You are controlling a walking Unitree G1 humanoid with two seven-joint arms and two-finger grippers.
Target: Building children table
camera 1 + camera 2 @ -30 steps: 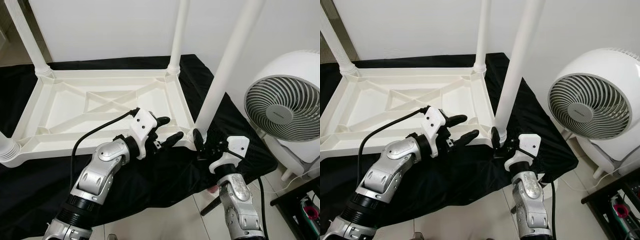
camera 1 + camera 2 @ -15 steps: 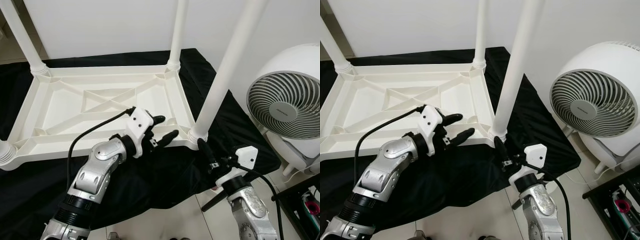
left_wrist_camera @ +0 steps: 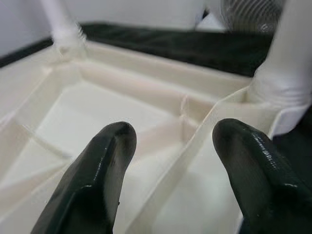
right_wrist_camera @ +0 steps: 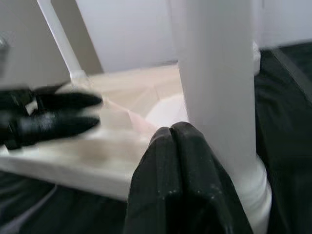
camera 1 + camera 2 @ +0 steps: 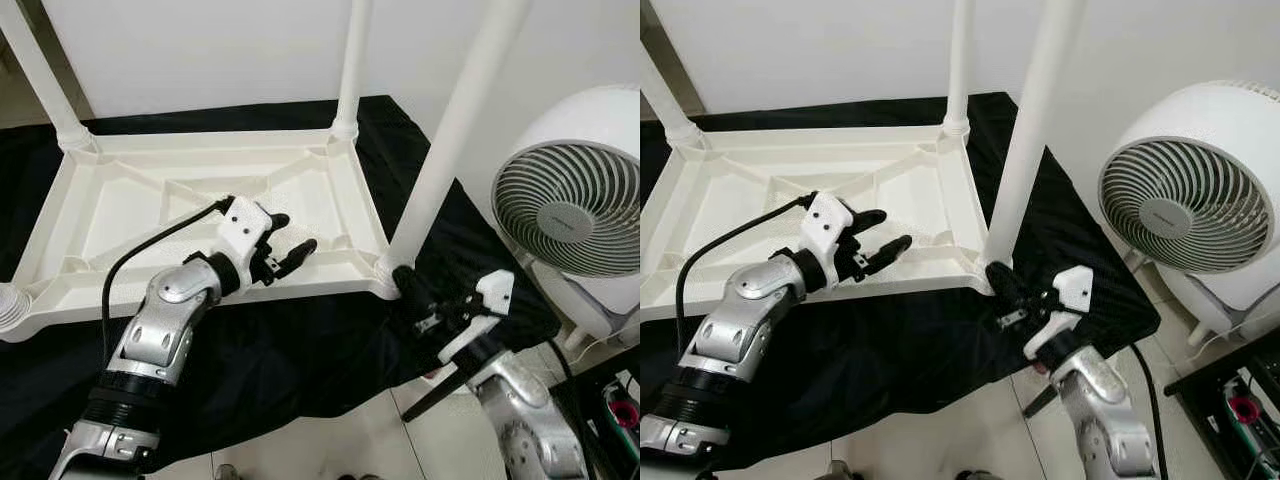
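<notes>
White plastic table top (image 5: 150, 210) is seen inverted on black cloth (image 5: 300, 350), legs upward. The left gripper (image 5: 285, 245) is held spread over the near rim. To the right, the near-right leg (image 5: 450, 140), long axis vertical, is met at its socket by the nearer right gripper (image 5: 408, 288), fingers pressed together.

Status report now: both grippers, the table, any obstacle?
Left gripper open above table rim. Right gripper shut, at base of near leg. Table upside down on black cloth. Fan close on right.
</notes>
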